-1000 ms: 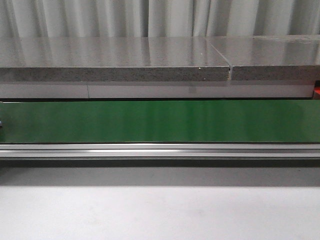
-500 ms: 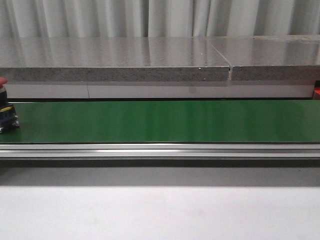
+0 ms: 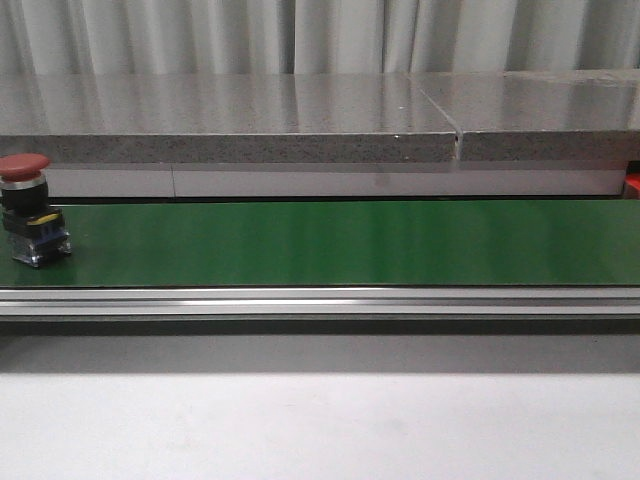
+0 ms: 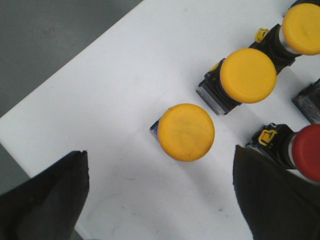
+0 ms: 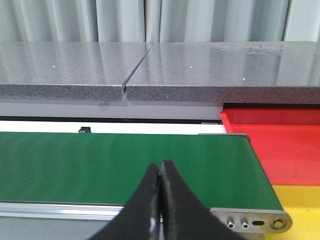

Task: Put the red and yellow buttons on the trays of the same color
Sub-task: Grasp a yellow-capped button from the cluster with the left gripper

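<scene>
Red button (image 3: 28, 210) now farther along green belt (image 3: 330, 243)

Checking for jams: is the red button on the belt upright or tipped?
Upright: the red button stands on its base, cap on top, on the green belt.

Red button (image 3: 26, 208) upright at green belt's (image 3: 330, 243) left end.
</scene>
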